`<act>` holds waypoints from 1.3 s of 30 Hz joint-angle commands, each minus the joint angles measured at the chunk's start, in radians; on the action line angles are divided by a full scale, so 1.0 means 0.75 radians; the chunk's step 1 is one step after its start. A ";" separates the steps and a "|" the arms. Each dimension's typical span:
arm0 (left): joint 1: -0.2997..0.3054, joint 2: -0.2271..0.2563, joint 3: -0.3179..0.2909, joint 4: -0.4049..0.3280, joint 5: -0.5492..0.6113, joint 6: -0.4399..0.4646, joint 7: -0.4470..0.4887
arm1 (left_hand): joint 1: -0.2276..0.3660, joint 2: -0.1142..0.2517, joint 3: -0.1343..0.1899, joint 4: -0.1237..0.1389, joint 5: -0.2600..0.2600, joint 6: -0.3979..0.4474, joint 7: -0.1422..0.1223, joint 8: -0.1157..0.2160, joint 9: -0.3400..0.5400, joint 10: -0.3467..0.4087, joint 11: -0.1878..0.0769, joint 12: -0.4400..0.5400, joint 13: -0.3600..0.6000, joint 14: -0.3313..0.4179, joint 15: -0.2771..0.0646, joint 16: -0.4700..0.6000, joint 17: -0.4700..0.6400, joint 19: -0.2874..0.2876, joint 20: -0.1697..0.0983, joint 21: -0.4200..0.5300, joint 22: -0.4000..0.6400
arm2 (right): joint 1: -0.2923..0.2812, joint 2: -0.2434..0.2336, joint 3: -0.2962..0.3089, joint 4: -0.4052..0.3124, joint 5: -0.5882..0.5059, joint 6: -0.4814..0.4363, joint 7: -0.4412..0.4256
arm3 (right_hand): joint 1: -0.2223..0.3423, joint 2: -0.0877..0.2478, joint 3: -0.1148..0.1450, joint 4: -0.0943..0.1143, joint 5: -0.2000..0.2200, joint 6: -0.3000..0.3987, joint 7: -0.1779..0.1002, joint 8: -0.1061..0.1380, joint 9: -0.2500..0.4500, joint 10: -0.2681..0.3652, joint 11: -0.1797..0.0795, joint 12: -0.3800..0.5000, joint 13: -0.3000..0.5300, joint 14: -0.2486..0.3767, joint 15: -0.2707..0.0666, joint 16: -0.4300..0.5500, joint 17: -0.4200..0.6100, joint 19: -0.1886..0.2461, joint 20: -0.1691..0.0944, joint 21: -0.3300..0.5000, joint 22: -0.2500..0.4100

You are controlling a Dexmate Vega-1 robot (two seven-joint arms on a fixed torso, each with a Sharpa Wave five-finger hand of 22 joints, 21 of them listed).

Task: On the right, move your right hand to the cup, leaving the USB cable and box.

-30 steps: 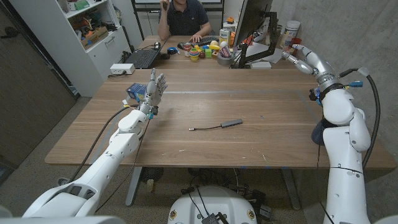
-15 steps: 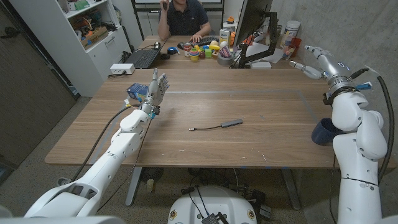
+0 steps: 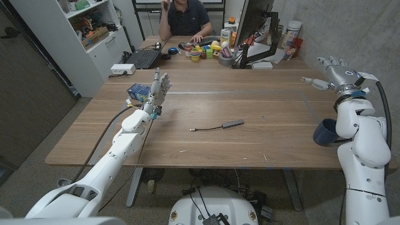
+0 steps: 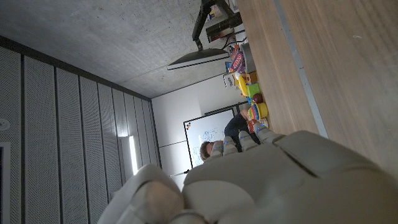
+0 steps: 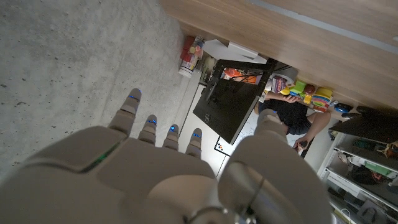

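Observation:
A dark blue cup [image 3: 324, 132] stands near the table's right edge, partly behind my right forearm. My right hand [image 3: 334, 69] is raised well beyond the cup, over the table's far right edge, with its fingers apart and nothing in them. The right wrist view has this hand's back [image 5: 168, 177] facing a concrete wall. A black USB cable [image 3: 219, 126] lies at mid-table. The small blue box [image 3: 136, 92] sits at the left, and my left hand [image 3: 157, 88] stands upright beside it with fingers spread and nothing held.
A second table behind holds a monitor [image 3: 252, 22], a laptop [image 3: 144, 57], toys [image 3: 206, 50] and a seated person [image 3: 185, 19]. Shelves [image 3: 87, 25] stand at the back left. A concrete wall [image 3: 362, 31] runs close along the right.
My right hand has swung rightward, from near the monitor's base to over the table's right edge, and the forearm shifted right, uncovering the cup. The left arm stayed put.

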 commanded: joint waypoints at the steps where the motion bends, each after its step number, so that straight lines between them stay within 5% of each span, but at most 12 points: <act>1: 0.005 0.006 0.000 -0.019 0.010 0.004 0.015 | 0.000 0.122 -0.008 0.003 0.005 -0.169 -0.003 0.006 0.005 -0.175 -0.002 0.010 0.004 -0.203 0.003 0.004 0.007 0.003 0.000 -0.003 0.007 | -0.030 -0.015 -0.034 0.041 -0.216 -0.147 0.056 | -0.003 -0.026 -0.014 0.003 0.007 -0.019 -0.002 -0.005 0.003 -0.029 -0.003 0.005 0.007 0.004 0.011 0.008 0.006 -0.002 0.000 -0.003 0.003; 28: -0.004 0.003 0.003 -0.011 0.012 0.032 0.010 | 0.004 0.120 -0.013 0.001 0.006 -0.171 -0.004 0.005 0.005 -0.179 -0.006 0.008 0.004 -0.205 0.001 0.003 0.006 0.004 -0.004 -0.011 0.007 | -0.048 0.009 -0.002 0.068 -0.284 -0.310 0.305 | -0.011 -0.031 -0.040 0.012 0.014 -0.016 -0.004 0.007 0.007 -0.051 -0.014 0.020 0.007 0.006 0.024 0.009 0.007 0.024 0.001 0.008 0.007; 39: -0.013 -0.001 0.004 0.005 0.012 0.032 0.000 | 0.004 0.120 -0.016 0.001 0.006 -0.172 -0.002 0.005 0.005 -0.181 -0.003 0.007 0.004 -0.204 0.002 0.002 0.006 0.003 -0.001 -0.015 0.007 | -0.047 0.014 0.023 0.068 -0.194 -0.289 0.412 | -0.015 -0.030 -0.047 0.016 0.015 -0.008 -0.004 0.012 0.008 -0.049 -0.016 0.024 0.007 0.018 0.023 0.014 0.007 0.038 0.000 0.012 0.008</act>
